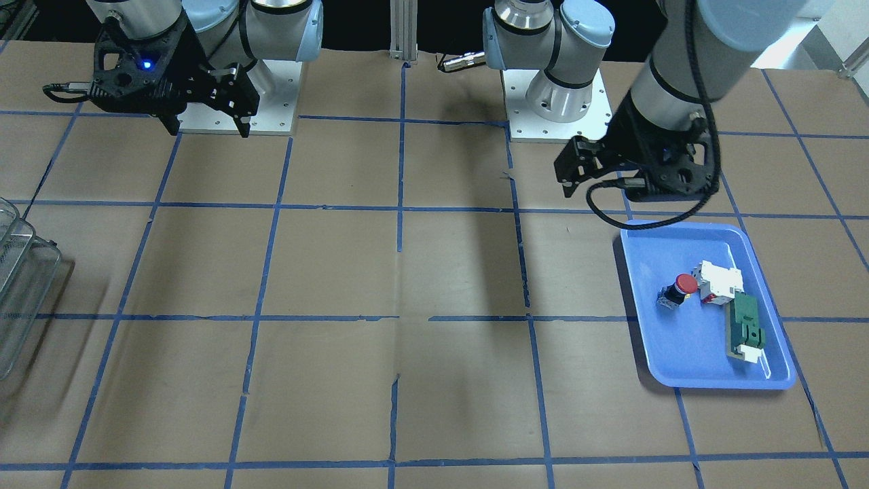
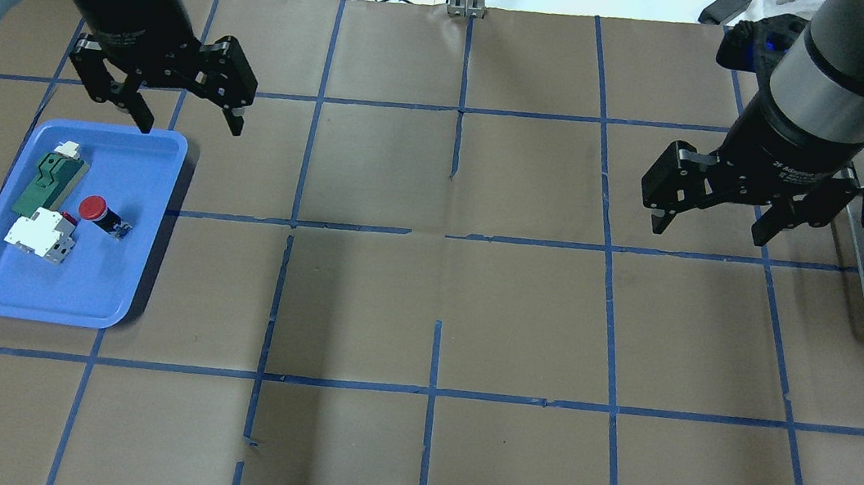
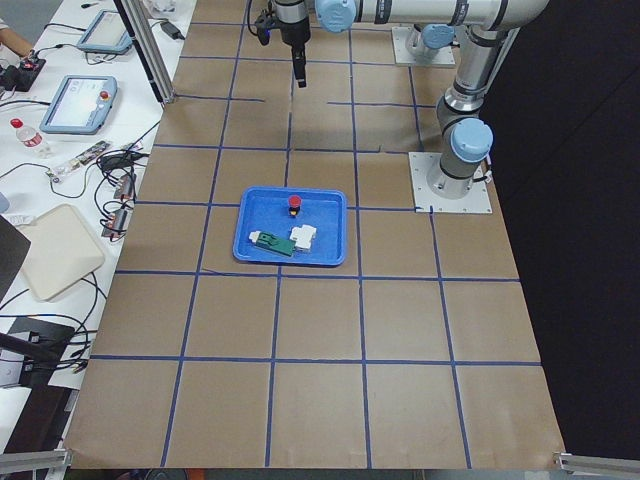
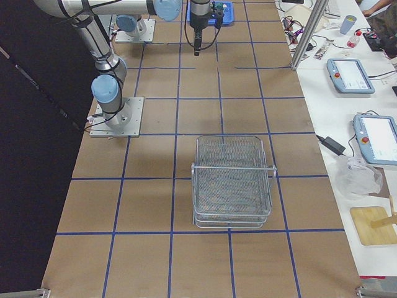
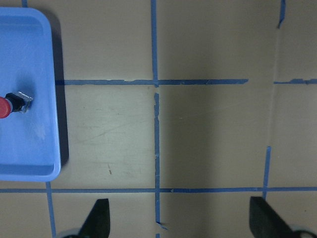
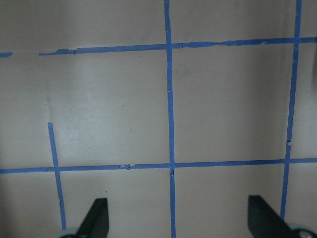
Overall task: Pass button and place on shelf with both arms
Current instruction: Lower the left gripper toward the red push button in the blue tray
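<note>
Red-capped button (image 2: 96, 211) stands upright in the blue tray (image 2: 64, 288); left gripper (image 2: 191, 126), fingers apart, should straddle its black body, clear of the white block (image 2: 41, 237).

The wire shelf (image 4: 232, 180) sits on the brown table (image 4: 155, 217) with its blue tape grid, apart from the right arm's base (image 4: 118, 115). The right gripper (image 4: 197, 49) hangs pointing down, near the shelf and, in the picture, far from the blue tray (image 4: 228, 18). Two teach pendants (image 4: 350, 76) lie on the white side bench (image 4: 322, 112).

Red-capped button (image 2: 93, 208) on blue tray (image 2: 38, 295), blue-gridded brown table (image 2: 521, 319)
</note>
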`<state>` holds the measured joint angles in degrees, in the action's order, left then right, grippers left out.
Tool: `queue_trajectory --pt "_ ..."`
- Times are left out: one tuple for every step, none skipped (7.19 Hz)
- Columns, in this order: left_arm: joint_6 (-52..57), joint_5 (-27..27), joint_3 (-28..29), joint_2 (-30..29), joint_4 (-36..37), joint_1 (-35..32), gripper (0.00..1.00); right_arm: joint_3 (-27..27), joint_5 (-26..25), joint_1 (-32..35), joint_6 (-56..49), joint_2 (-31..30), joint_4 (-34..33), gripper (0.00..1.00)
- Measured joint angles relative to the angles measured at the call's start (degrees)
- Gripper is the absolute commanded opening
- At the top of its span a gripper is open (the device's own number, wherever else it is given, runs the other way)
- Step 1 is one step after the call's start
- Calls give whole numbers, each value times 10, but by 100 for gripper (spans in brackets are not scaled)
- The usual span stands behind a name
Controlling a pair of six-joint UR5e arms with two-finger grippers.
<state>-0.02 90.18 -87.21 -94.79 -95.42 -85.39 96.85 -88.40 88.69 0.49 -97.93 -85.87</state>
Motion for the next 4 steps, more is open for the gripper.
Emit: queue_trajectory --pt "38 1 -31 -10 39 42 100 0 1 0 0 0 2 100" --pt "83 3 -75 -20 108 78 100 0 2 0 0 -2 3 100" --pt "127 5 -124 -31 183 110 100 0 3 0 0 -3 3 100" --pt "172 6 -164 -40 240 141 100 1 3 0 -1 -4 3 100"
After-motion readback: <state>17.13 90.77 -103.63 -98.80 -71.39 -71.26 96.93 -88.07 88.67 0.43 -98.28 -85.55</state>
